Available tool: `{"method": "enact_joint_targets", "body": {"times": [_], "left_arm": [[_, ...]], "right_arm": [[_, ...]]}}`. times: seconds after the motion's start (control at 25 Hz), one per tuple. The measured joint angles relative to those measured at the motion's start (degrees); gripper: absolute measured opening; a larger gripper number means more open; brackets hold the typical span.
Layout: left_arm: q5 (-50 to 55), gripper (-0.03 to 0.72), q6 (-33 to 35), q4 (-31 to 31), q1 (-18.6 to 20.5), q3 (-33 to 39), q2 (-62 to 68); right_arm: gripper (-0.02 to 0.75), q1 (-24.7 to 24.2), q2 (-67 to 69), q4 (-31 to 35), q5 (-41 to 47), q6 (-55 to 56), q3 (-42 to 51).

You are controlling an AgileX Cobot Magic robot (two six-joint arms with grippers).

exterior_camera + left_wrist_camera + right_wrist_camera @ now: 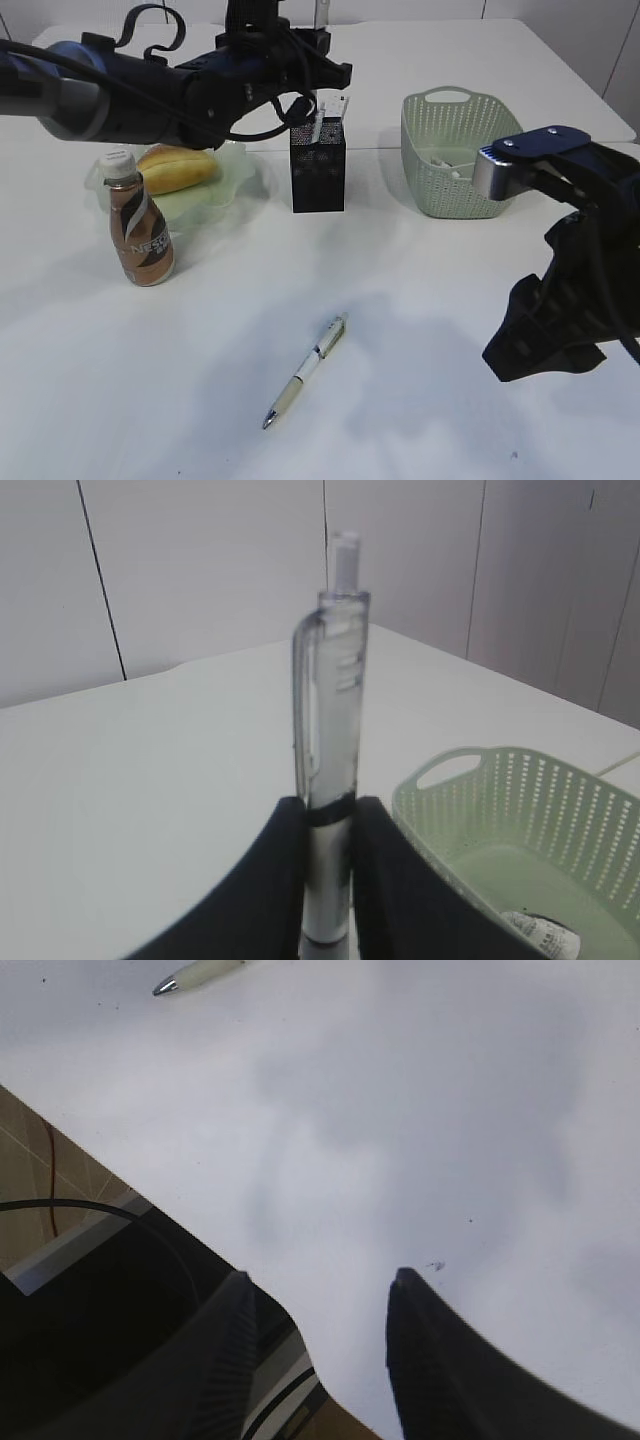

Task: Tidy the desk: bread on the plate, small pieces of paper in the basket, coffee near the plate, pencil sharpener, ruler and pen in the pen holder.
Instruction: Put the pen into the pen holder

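Clear pen (330, 730): upright, pinched between the 2 fingers of the left gripper (328, 865), which is clamped on its lower barrel; the gripper (318, 100) sits directly above the pen holder.
White pen (305, 372): lying flat on the table (450, 400), near the front, slanted, silver tip toward the front edge; tip also visible in the right wrist view (195, 974).
Pen holder (318, 165): black mesh box, mid-table, between plate and basket.
Bread (178, 167): resting on the green plate (215, 195).
Coffee bottle (139, 220): upright, just in front of the plate.
Basket (450, 150): green, right of the holder, 1 paper scrap (545, 935) inside.
Right gripper (320, 1345): jaws apart, grasping nothing, above bare table at the front right.
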Motion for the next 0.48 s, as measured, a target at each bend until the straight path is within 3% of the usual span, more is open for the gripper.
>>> {"method": "enact_joint_targets", "body": {"times": [0.48], "left_arm": [[-3.23, 0.086, 0.0, -0.26, 0.22, -2.07, 5.11]], "right_arm": [[0.352, 0.0, 0.0, 0.0, -0.04, 0.0, 0.0]]}}
